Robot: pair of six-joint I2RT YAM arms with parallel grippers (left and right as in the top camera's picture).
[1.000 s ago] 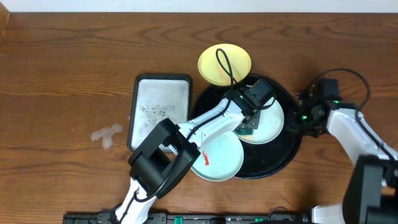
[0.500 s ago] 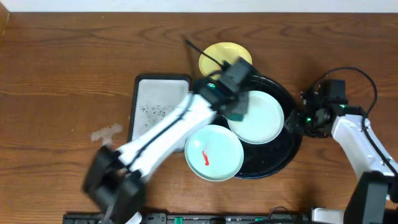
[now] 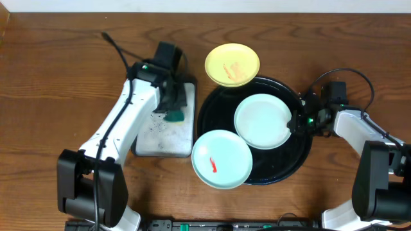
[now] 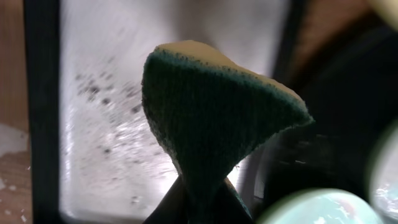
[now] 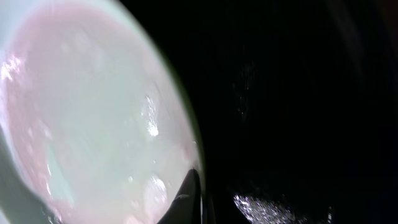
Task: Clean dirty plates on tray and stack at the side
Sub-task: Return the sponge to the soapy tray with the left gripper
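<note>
Nearest, a pale mint-blue round plate (image 3: 225, 154) with a red smear is lying across the 7 o'clock rim of the large glossy black round tray (image 3: 282, 165), partly over the wooden worktop (image 3: 58, 83). A second mint-blue plate (image 3: 260, 122) is sitting inside the tray, near its middle. The right hand (image 3: 297, 122) is meeting that plate's 3 o'clock edge; it is clenched. The left hand (image 4: 199, 208) is grasping a dark green sponge (image 4: 211, 118) above the grey rectangular sponge tray (image 3: 149, 138), at the black tray's 9 o'clock. Farthest, a yellow round plate (image 3: 232, 64) with orange smears is sitting at the 11 o'clock rim.
</note>
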